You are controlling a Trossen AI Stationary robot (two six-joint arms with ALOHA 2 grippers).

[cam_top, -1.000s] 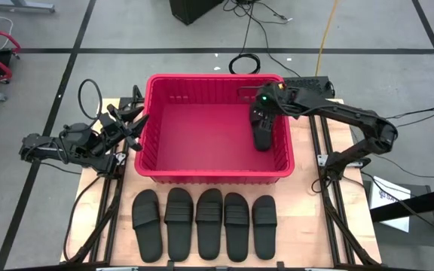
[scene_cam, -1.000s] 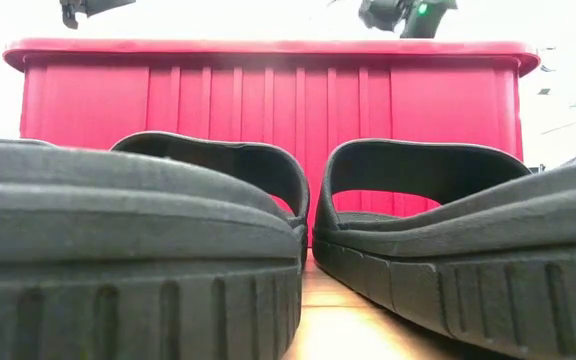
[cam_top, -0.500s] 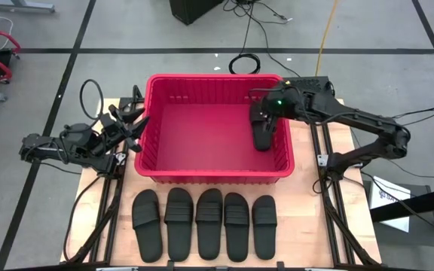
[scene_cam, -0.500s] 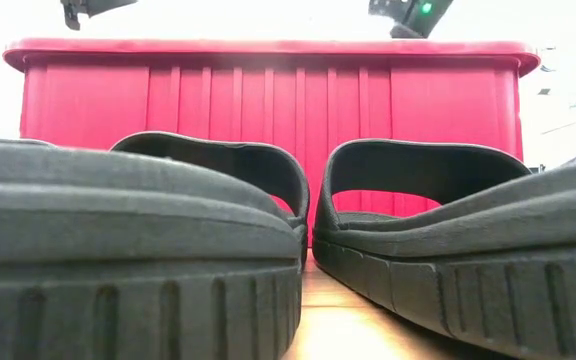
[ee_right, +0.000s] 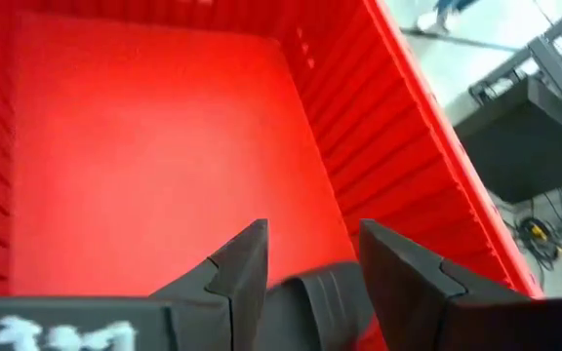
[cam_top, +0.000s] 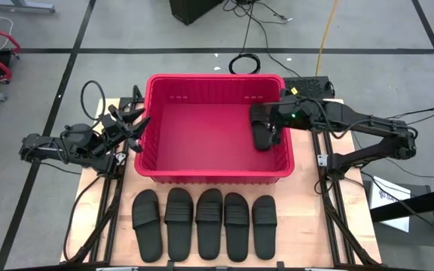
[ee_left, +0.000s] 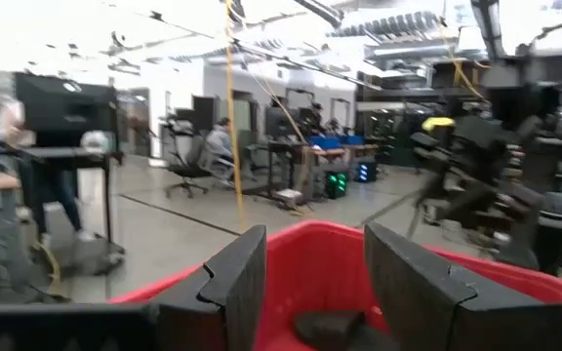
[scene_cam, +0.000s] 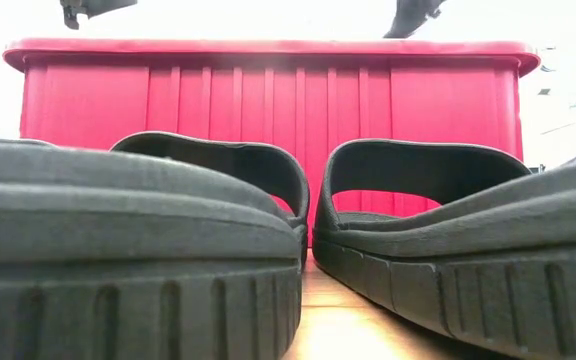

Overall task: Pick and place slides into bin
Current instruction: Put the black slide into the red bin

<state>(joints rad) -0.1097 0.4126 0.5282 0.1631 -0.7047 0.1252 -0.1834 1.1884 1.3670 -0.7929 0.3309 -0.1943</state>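
The red bin [cam_top: 159, 162] stands in the middle of the table. One black slide [cam_top: 263, 138] lies on the bin's floor by its right wall, and it also shows in the right wrist view [ee_right: 317, 297]. Several more slides [cam_top: 209, 222] lie side by side, soles down, along the near edge. My right gripper [cam_top: 258, 119] hovers open above the bin's right part, over the slide, touching nothing [ee_right: 312, 242]. My left gripper [cam_top: 137, 125] waits open just outside the bin's left wall [ee_left: 312, 244].
Metal rails [cam_top: 336, 218] run along both sides of the wooden table. A black box [cam_top: 307, 84] with cables sits behind the bin's far right corner. In the low view two slides [scene_cam: 218, 190] fill the foreground in front of the bin's near wall [scene_cam: 268, 90].
My right gripper has risen, tipping closer to level, still open. The slide in the bin has stayed where it lay.
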